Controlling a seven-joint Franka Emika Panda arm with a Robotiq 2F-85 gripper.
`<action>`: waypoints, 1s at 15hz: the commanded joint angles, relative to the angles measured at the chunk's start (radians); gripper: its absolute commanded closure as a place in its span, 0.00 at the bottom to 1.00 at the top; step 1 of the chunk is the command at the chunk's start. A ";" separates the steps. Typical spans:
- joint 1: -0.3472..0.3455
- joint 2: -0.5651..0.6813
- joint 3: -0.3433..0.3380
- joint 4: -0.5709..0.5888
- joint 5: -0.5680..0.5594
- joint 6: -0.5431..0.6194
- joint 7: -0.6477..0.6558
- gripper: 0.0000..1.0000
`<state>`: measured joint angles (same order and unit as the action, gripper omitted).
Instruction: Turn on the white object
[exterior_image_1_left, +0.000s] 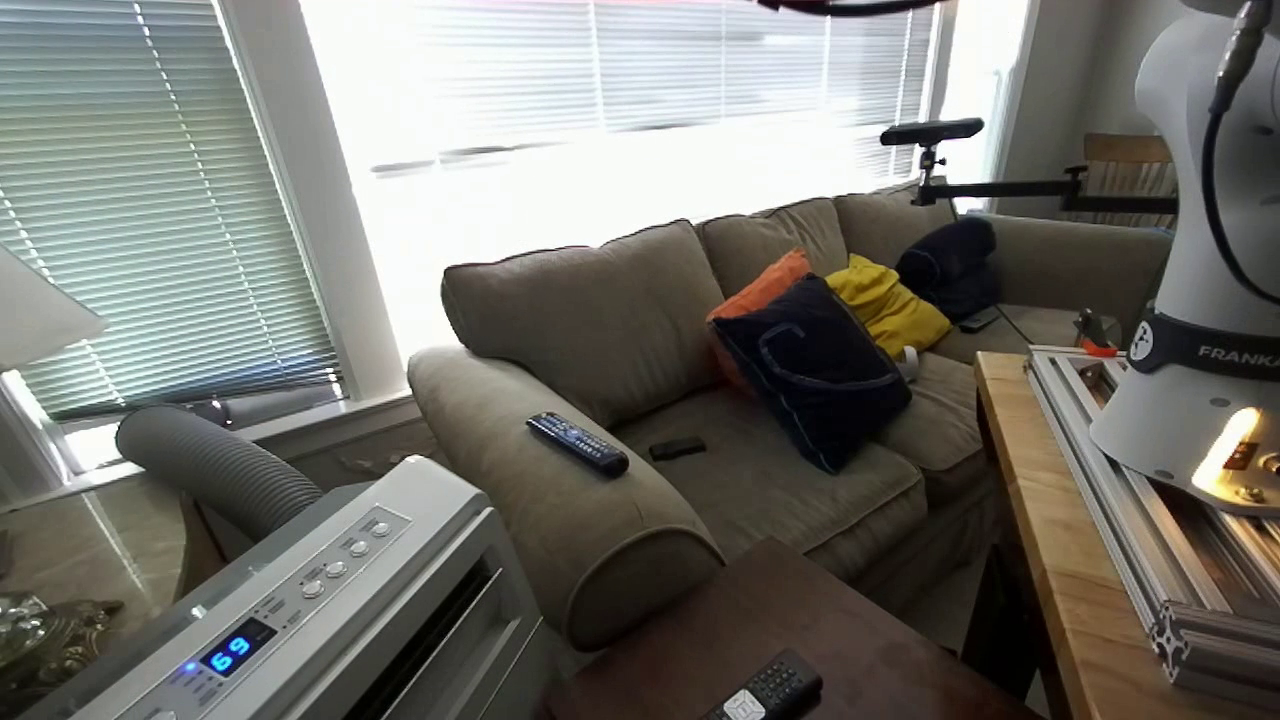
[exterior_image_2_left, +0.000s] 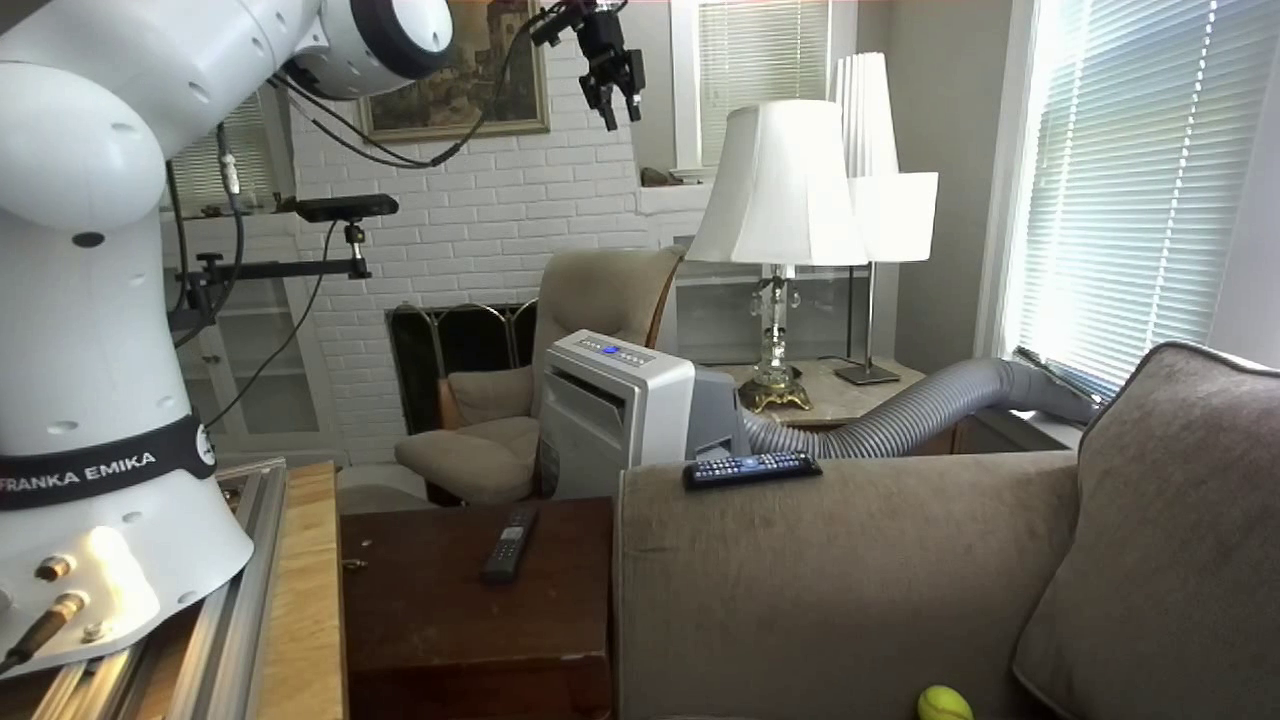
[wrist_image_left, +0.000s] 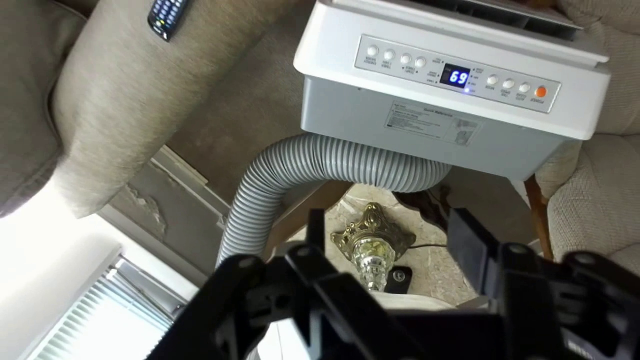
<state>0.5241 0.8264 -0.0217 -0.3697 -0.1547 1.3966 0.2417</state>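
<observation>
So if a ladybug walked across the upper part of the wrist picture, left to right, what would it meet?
Sofa cushion → remote control on the sofa arm → white portable air conditioner, with four white buttons → lit display reading 69 → three more white buttons → orange power button → beige armchair.

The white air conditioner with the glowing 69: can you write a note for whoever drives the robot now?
Gripper: jaws open, nothing between them, up in the air, not touching the machine.
White air conditioner: standing beside the sofa arm.
Done: its display shows a lit 69, so it looks on; the pictures don't show who switched it on.
Left: probably nothing. Pressing the orange power button might turn it off.
</observation>
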 joint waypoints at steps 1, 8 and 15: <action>-0.038 -0.075 0.032 -0.011 0.043 -0.085 -0.008 0.04; -0.091 -0.123 0.044 0.007 0.063 0.006 0.029 0.00; -0.101 -0.152 0.025 -0.004 0.033 0.001 0.007 0.00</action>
<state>0.4240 0.6826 0.0037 -0.3595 -0.1235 1.3919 0.2496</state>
